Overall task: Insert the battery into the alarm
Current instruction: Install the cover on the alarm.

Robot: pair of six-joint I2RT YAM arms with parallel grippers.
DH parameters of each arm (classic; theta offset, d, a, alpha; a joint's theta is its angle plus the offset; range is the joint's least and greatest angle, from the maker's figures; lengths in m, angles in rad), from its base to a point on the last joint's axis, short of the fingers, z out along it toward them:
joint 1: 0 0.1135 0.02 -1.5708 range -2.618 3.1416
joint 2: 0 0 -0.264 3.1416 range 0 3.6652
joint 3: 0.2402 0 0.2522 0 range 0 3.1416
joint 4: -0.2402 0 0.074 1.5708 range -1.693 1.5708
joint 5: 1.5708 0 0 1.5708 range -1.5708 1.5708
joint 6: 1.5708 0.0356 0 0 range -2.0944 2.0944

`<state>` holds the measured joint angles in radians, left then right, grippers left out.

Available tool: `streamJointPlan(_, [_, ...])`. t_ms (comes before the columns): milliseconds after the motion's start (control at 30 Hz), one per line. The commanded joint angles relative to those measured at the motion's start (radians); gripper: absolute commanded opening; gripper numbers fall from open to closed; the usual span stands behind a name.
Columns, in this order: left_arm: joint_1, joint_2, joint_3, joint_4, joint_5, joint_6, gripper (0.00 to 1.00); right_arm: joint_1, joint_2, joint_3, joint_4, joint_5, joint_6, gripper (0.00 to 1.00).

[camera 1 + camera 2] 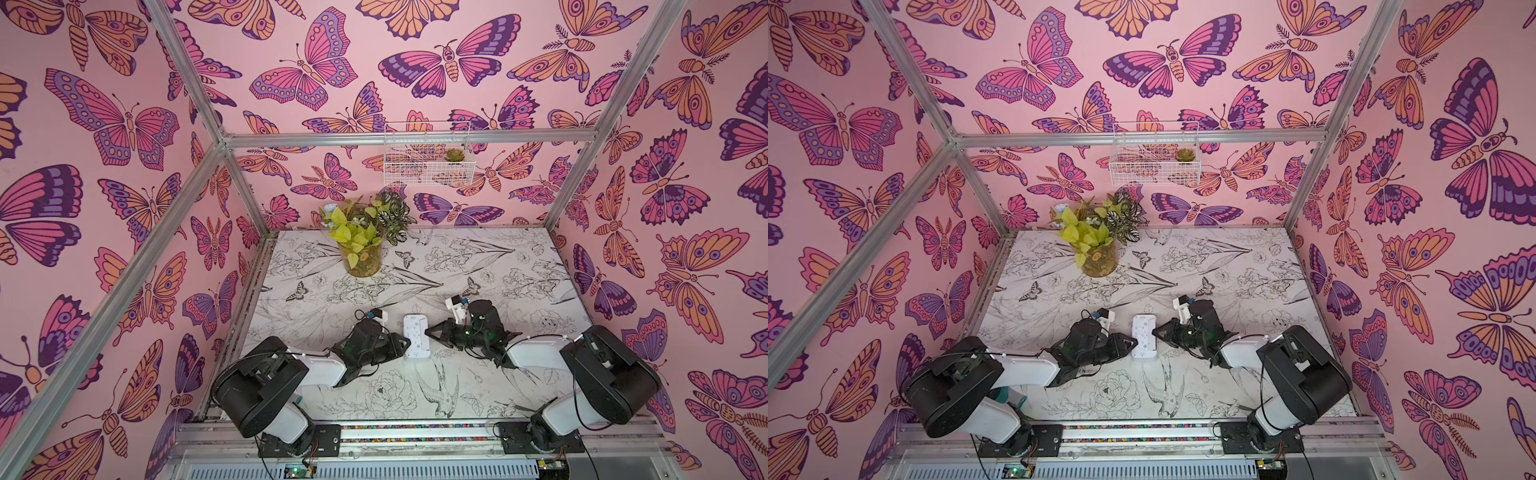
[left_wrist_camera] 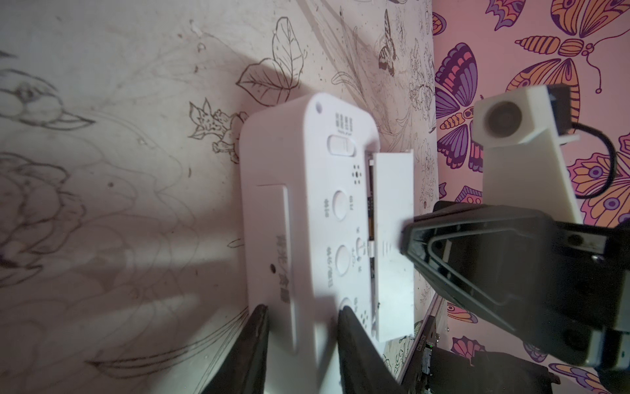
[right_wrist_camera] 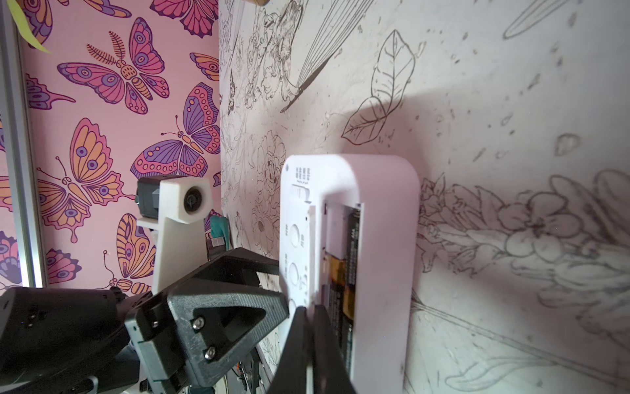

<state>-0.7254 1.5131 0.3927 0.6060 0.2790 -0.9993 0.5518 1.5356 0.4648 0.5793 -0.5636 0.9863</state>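
Observation:
The white alarm (image 1: 414, 336) (image 1: 1144, 336) lies face down on the flower-print table, its back with round buttons (image 2: 337, 204) facing up. My left gripper (image 1: 405, 343) (image 2: 305, 320) is shut on the alarm's left edge, one finger under it and one on its back. My right gripper (image 1: 428, 332) (image 3: 308, 317) is shut on the thin white battery cover (image 2: 392, 211), which is lifted off the slot. In the right wrist view a black and gold battery (image 3: 344, 283) lies inside the open slot of the alarm (image 3: 385, 238).
A potted plant (image 1: 361, 245) stands at the back left of the table. A white wire basket (image 1: 428, 158) with a small succulent hangs on the back wall. Pink butterfly walls and metal posts close in the sides.

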Motion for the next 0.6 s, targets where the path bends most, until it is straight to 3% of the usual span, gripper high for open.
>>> streamJointPlan(0, [-0.002, 0.003, -0.018, -0.061, -0.019, 0.025, 0.35, -0.02, 0.006, -0.009, -0.017, -0.017, -0.023, 0.0])
streamJointPlan(567, [-0.002, 0.001, -0.018, -0.071, -0.024, 0.028, 0.36, -0.029, 0.093, -0.008, 0.004, -0.038, -0.013, 0.0])
